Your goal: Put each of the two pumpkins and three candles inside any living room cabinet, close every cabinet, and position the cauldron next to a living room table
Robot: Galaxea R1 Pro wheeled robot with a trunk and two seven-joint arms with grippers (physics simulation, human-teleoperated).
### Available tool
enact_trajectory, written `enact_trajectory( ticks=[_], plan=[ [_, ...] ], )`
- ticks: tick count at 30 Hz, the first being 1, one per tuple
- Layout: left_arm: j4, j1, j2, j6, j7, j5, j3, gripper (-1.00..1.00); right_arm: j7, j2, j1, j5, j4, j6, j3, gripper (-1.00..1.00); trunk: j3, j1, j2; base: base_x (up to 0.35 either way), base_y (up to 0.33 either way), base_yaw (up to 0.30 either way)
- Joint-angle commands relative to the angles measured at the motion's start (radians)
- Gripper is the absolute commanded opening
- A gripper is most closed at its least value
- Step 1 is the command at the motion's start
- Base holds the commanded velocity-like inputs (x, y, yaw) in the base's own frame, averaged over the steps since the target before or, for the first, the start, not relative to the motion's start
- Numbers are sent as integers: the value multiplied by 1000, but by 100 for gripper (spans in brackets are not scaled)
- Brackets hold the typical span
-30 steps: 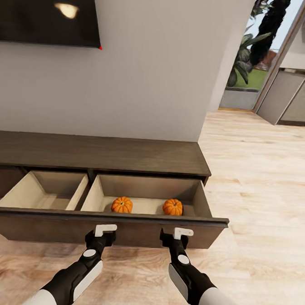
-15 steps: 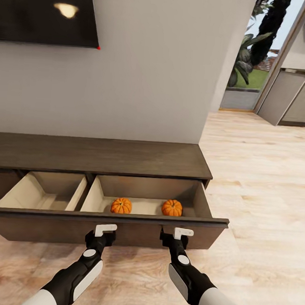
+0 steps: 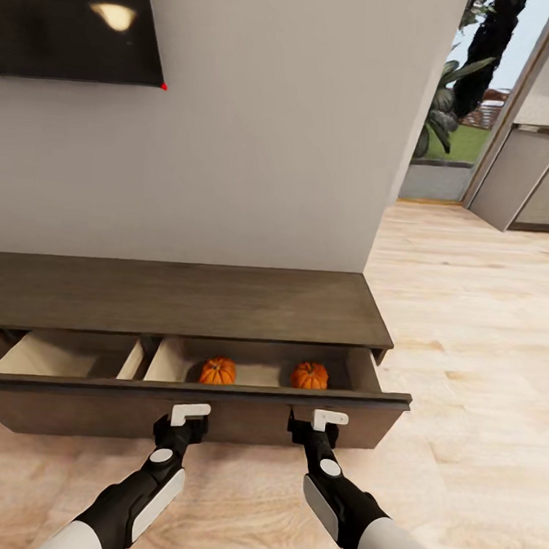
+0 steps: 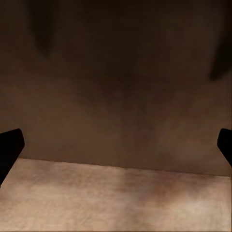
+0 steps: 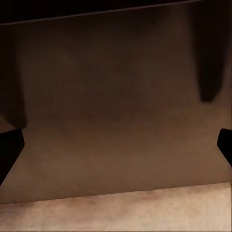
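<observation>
The cabinet [image 3: 175,296] is a long low dark-brown unit against the wall, with its wide drawer [image 3: 85,405] pulled partly out. Two orange pumpkins [image 3: 218,371] [image 3: 309,376] sit in the drawer's right compartment, only their upper halves showing above the front panel. My left gripper [image 3: 184,420] and right gripper [image 3: 317,425] press against the drawer front, below the pumpkins. In the wrist views each gripper [image 4: 116,150] [image 5: 116,150] is open, its dark fingertips [image 4: 9,147] [image 5: 9,147] spread wide against the brown panel. The front panel hides part of the floor of the left compartment [image 3: 64,356].
A black TV [image 3: 71,19] hangs on the wall above the unit. To the right, pale wood floor [image 3: 483,338] runs to a glass door with plants [image 3: 453,115] and grey kitchen units [image 3: 530,186]. The drawer's right corner [image 3: 405,402] juts into that floor space.
The drawer has slid further into the cabinet, so its opening is narrower and less of the pumpkins shows. The view has moved forward with it; both grippers stay on the front panel.
</observation>
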Motion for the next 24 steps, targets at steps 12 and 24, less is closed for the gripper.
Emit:
enact_trajectory(
  ticks=[12,24],
  plan=[
    [0,0,0,1,0,0,0,100,-1,0,-1,3,-1,-2,-2,100,0,0,0,172,0,0],
    [0,0,0,0,0,0,0,100,-1,0,-1,3,-1,-2,-2,100,0,0,0,211,0,0]
  ],
)
